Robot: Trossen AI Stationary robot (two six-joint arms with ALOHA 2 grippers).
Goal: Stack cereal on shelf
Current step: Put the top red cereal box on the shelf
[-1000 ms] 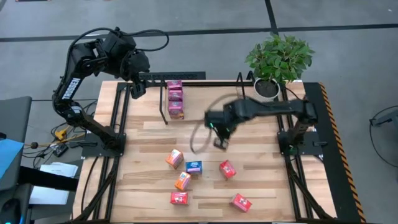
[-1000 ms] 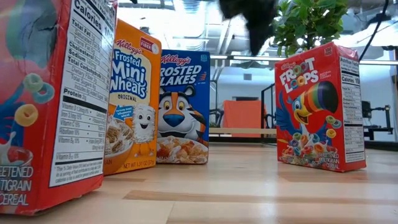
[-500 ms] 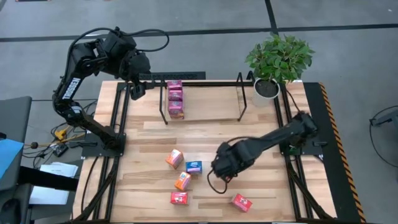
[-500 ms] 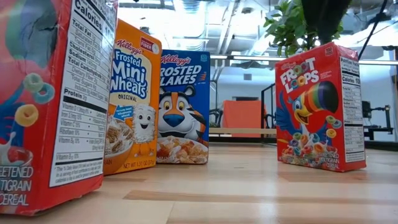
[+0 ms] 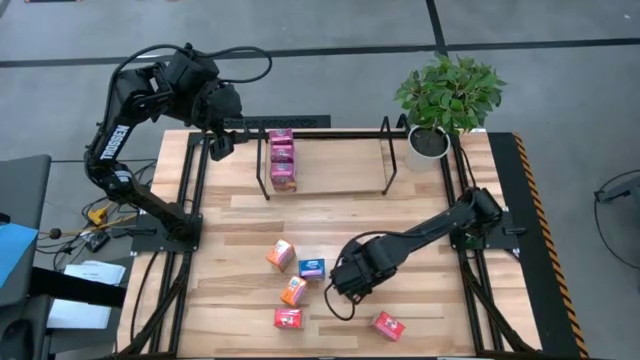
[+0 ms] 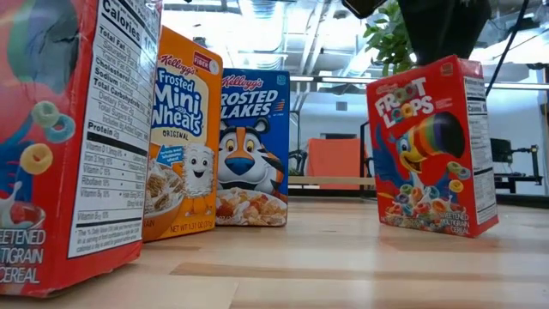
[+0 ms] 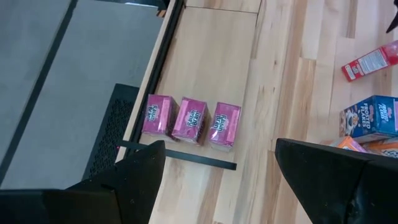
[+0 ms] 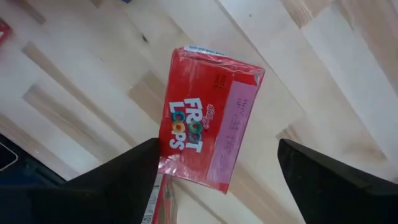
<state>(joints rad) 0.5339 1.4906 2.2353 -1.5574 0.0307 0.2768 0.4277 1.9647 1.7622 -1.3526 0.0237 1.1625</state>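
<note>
With my right gripper (image 8: 214, 180) held wide apart and straddling the Froot Loops box (image 8: 210, 118), I judge I'm in the reaching step of a pick: the box sits between the two fingers in the right wrist view, but neither finger is pressed against it that I can see. In the low view that box (image 6: 431, 146) leans a little, one bottom edge off the wood, with the dark bulk of the arm right above it, so something may already be nudging it; I can't tell what.

Seen from overhead, the right gripper (image 5: 352, 275) hangs over the front half of the table (image 5: 420, 215). Just to its one side stand a Frosted Flakes box (image 5: 312, 268) and two orange Mini-Wheats boxes (image 5: 280, 254), with another red box (image 5: 288, 318) nearer the front edge; on its other side a further red carton (image 5: 388, 325) lies close by.

Well beyond, at the back of the table, is the shelf (image 5: 325, 150), with three pink cartons (image 7: 191, 119) lined up at one end. My left gripper (image 7: 217, 180) waits above that end, its fingers apart and empty.

Next I'd want to square the fingers on the box's narrow sides, settle lower, close, then carry it across to the free stretch of shelf beside the pink row.
</note>
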